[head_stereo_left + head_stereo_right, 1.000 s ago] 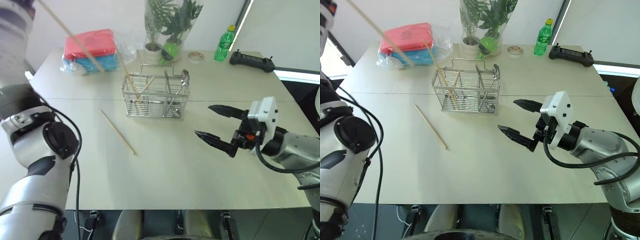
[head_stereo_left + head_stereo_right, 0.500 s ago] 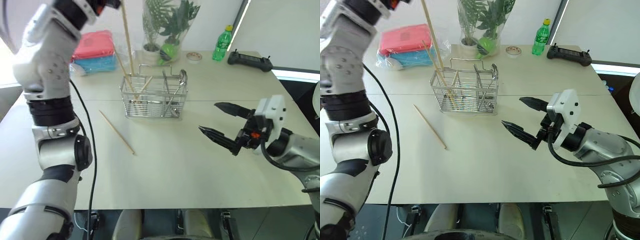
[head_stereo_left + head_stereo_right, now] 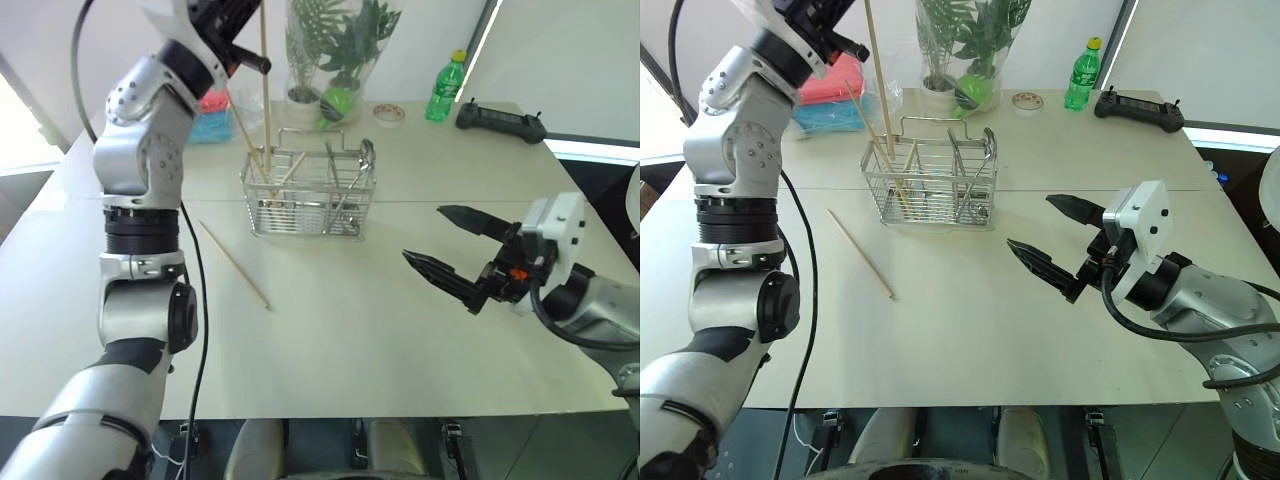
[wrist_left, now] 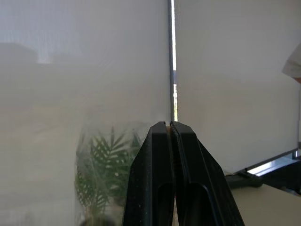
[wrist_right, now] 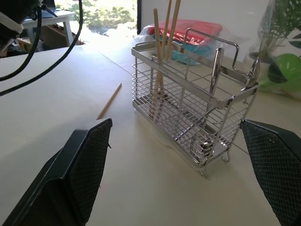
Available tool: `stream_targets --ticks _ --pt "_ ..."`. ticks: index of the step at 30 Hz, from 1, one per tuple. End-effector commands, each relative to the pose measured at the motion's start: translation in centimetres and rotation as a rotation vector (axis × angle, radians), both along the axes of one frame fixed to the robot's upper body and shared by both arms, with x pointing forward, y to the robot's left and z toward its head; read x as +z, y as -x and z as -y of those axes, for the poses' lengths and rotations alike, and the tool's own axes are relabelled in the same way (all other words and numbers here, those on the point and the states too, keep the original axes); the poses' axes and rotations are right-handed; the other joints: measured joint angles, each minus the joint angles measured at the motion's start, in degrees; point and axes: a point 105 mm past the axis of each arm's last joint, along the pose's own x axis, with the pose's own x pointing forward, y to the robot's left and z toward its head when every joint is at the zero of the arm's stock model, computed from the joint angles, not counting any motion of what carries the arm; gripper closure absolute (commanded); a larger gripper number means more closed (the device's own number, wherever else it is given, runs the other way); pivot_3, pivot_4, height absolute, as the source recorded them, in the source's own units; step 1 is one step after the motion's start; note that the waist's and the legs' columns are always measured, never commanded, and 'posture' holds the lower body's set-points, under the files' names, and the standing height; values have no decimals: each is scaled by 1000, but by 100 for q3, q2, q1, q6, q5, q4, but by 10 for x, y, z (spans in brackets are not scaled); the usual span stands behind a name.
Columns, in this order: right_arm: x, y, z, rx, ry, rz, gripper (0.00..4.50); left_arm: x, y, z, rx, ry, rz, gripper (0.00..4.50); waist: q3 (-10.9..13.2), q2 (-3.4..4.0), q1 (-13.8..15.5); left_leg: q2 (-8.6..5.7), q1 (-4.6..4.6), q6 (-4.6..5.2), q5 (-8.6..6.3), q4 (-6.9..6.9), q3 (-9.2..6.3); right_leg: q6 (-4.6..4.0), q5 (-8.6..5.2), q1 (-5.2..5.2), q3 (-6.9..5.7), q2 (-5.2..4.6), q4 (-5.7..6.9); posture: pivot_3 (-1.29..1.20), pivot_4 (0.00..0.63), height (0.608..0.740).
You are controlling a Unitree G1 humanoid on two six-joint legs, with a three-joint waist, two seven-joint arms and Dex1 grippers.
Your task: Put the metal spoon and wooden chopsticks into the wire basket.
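A pale table (image 3: 330, 340) stands before a white wall (image 3: 560, 50) — bright daylight at the left.

Green bottle (image 3: 448, 88), potted plant (image 3: 340, 55), controller (image 3: 502, 121)

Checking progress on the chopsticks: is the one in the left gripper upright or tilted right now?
Close to upright. The left gripper is shut on a chopstick that runs nearly straight down into the wire basket.
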Motion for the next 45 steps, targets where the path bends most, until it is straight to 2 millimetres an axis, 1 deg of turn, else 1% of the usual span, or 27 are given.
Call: stream_targets --ticks 1,4,5,6,7,9,11,13,16,19,22,25,26,28,30,32,34,36,37,39,40,41,42,44,45 --pt "11 5 -2 9 9 52 0 3 6 -1 -2 9 21 4487 0 0 0 0 0 0 0 -1 0 6 3 0 0 0 0 0 150 703" --pt "12 4 -2 10 5 53 0 -6 4 -2 8 29 -10 4487 0 0 0 0 0 1 0 -2 -1 7 4 0 0 0 0 0 150 703" --pt "12 4 -2 12 4 54 0 -8 3 -2 4 41 -19 3879 0 0 1 0 0 1 -1 -1 -1 7 4 0 0 0 0 0 150 703" --pt "12 4 -2 13 4 54 0 -9 4 -2 1 49 -25 3575 0 0 4 0 0 1 -1 -1 -1 7 4 0 0 0 0 0 150 703" --pt "12 4 -3 14 3 54 0 -9 5 -1 -1 53 -24 2930 0 0 4 0 0 1 -1 0 -1 6 4 0 0 0 1 0 150 703" --pt "11 3 -3 15 2 52 0 -8 7 -1 -6 67 -26 2095 0 0 1 0 0 1 -1 1 -1 6 4 0 0 0 0 0 150 703" --pt "11 2 -3 17 1 51 0 -5 10 -2 -7 73 -26 1165 0 0 1 0 0 1 -1 1 -1 6 4 0 0 0 0 0 150 703" --pt "10 1 -2 18 5 50 0 -2 13 -3 -11 74 -30 100 0 0 1 0 0 1 -1 0 -1 6 4 0 0 0 1 0 150 703" --pt "9 0 -1 20 17 46 0 7 16 -7 -7 78 -33 100 0 1 -1 0 1 1 -1 0 -1 6 4 0 0 0 2 0 150 703" --pt "7 -2 0 25 23 40 0 23 18 -21 17 102 -57 100 0 0 -10 0 1 1 0 2 -1 6 3 0 0 1 3 0 150 703" --pt "2 -2 -1 40 38 28 0 39 21 -43 61 142 -90 100 0 0 -14 0 2 1 0 0 -2 7 3 0 0 1 4 0 150 703" --pt "-4 -1 0 43 47 12 0 56 31 -73 85 246 -132 100 0 2 -23 0 3 1 -1 -2 -2 11 4 -1 0 1 5 0 150 703" --pt "-6 0 0 47 51 7 0 60 34 -83 94 289 -151 100 0 2 -25 0 5 2 -1 -4 -2 12 3 -1 0 1 5 0 150 703" --pt "-13 2 -1 62 76 -3 0 61 39 -104 127 360 -206 100 0 2 -30 1 5 2 -1 -5 -3 16 3 -1 0 1 7 0 150 703" --pt "-19 5 -3 84 96 -15 0 49 39 -122 198 382 -287 100 0 2 -51 1 8 2 -1 -6 -3 18 3 0 0 1 9 0 150 703" --pt "-25 8 -4 108 119 -26 0 22 33 -140 352 346 -413 100 0 2 -59 1 10 1 -1 -4 -4 32 -6 1 0 1 12 0 150 703" --pt "-31 11 -7 140 137 -44 0 -12 27 -156 498 340 -568 100 1 4 -55 1 25 0 -1 -2 -4 35 -9 16 0 1 12 0 150 703" --pt "-34 12 -9 158 140 -47 0 -46 25 -171 640 366 -719 100 4 -1 -33 1 60 0 -2 -3 -4 37 -12 49 0 1 10 0 150 703" --pt "-34 11 -9 157 137 -46 0 -65 25 -173 696 364 -799 100 4 -2 -20 1 77 -1 -2 -5 -4 28 -18 65 0 1 8 0 150 703" --pt "-33 9 -9 156 128 -44 0 -93 28 -175 800 357 -888 100 7 -8 3 2 82 -2 -2 -3 -5 18 -24 72 0 1 8 0 150 703" --pt "-33 8 -10 158 125 -43 0 -111 31 -174 853 370 -948 100 7 -10 5 2 80 -2 -2 -2 -6 18 -23 71 0 1 8 0 150 703" --pt "-32 8 -11 159 124 -43 0 -123 33 -173 889 384 -988 100 9 -13 10 2 80 -3 -2 -2 -5 18 -22 72 1 0 6 0 150 703" --pt "-32 7 -12 163 121 -41 0 -137 36 -170 931 382 -1034 100 11 -17 12 1 76 -4 -2 -2 -5 20 -20 71 1 -1 5 0 150 703" --pt "-31 7 -14 170 110 -40 0 -154 37 -164 970 414 -1104 100 17 -27 7 0 73 -5 -2 -6 -5 27 -7 68 1 -1 4 0 150 703" --pt "-30 7 -16 174 99 -41 0 -171 37 -156 989 453 -1188 100 17 -27 7 0 71 -6 -2 -9 -5 26 -5 63 0 0 4 0 150 703"
